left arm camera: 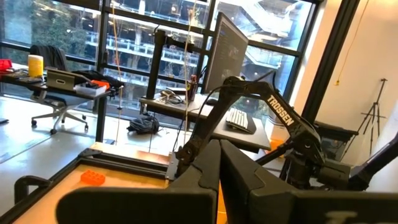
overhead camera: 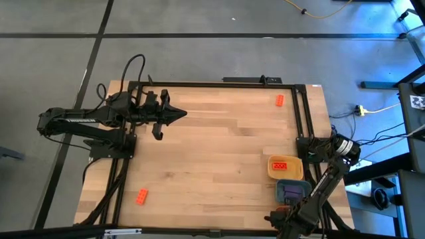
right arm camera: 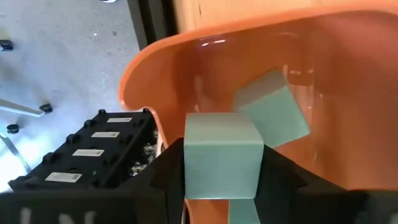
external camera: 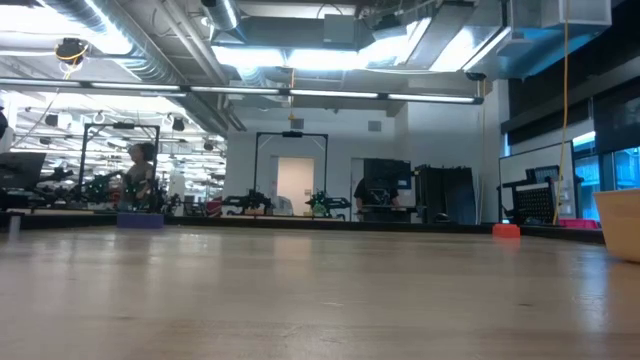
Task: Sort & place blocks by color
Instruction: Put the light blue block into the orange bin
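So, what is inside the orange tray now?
Two teal-green blocks lie inside the orange tray. The right gripper holds another teal block over it, covering the floor below.

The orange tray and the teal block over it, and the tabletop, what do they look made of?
Orange tray: probably moulded plastic, glossy, since its curved wall carries bright glints. Teal block, held in the right pincer: matte, flat-faced, sharp-edged, possibly foam or painted wood; the look leaves it open. Table: light wood, with plank seams and grain showing, satin finish.

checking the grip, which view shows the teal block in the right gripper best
The right wrist view: the teal block sits held in the right gripper, over the orange tray. The other three views don't show it.
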`<state>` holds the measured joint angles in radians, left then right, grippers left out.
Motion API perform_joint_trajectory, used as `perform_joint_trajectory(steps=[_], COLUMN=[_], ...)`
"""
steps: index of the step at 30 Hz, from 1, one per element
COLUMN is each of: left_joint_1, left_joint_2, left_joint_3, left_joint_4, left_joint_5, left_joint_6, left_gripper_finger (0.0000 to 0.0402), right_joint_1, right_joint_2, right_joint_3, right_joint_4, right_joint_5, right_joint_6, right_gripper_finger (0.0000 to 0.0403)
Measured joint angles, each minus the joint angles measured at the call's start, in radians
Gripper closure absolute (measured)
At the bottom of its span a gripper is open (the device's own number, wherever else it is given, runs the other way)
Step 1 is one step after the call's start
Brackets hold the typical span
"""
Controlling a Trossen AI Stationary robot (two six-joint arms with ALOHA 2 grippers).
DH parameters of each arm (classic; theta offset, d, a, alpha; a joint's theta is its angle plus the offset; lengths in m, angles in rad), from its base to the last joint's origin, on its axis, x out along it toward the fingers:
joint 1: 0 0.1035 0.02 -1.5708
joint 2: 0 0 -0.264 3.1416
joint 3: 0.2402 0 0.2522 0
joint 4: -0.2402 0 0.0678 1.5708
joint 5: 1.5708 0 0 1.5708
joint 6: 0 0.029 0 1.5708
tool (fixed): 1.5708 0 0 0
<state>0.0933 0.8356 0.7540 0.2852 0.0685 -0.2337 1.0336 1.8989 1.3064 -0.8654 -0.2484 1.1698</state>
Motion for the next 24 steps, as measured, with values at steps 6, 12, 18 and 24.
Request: perform_joint_trajectory(steps=[6,12,18,24], left_joint_1=[0.0,0.0,0.0,0.0], left_joint_2=[0.0,0.0,0.0,0.0], left_joint_3=[0.0,0.0,0.0,0.0], left_joint_4=[0.0,0.0,0.0,0.0], left_joint_5=[0.0,0.0,0.0,-0.02], left_joint_6=[0.0,0.0,0.0,0.0], left_gripper_finger=[0.0401,0.0401,0.0401,0.0401], right_joint_1=[-0.001,-0.002,-0.001,0.029], right_joint_2=[0.003,0.003,0.007,0.009], right_joint_3=[0.002,0.002,0.017,0.034], right_joint_4=[-0.004,-0.045,-0.059,-0.054], right_joint_5=[0.079,0.128,0.15,0.175], right_joint_6=[0.004,0.006,0.002,0.0], right_gripper_finger=[0.0266,0.0266,0.0266,0.0266])
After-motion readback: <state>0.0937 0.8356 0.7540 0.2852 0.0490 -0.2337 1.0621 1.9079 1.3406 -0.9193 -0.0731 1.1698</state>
